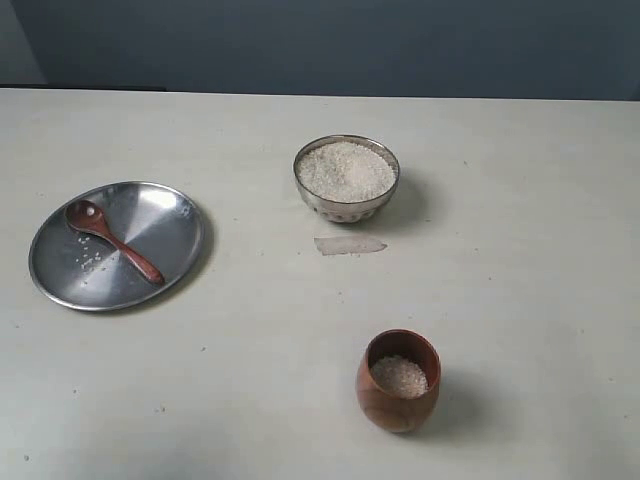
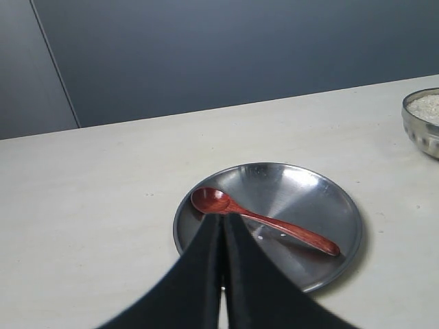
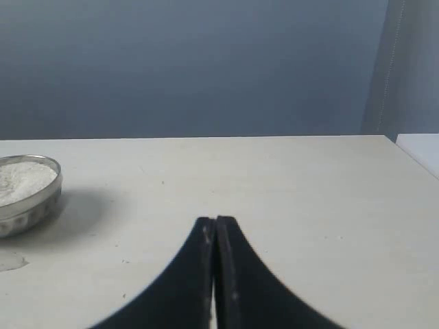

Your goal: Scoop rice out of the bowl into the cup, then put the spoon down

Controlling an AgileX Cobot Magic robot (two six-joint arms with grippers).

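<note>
Spoon (image 1: 112, 241) lies on steel plate (image 1: 150, 215), left of desk (image 1: 520, 290); cup (image 1: 385, 408) near-right holds rice (image 1: 400, 376). L claw (image 2: 223, 218) & R claw (image 3: 215, 221) pressed together, empty. Looks done: keep both clear of plate.

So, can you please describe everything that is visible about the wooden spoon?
The spoon is dark reddish-brown, apparently wood, with a glossy finish, an oval bowl and a long slim handle. It lies flat, bowl facing up, diagonally across the steel plate, resting on it alone. A few white rice grains seem to sit in its bowl, and some lie loose on the plate beside the handle. Nothing holds it.
</note>
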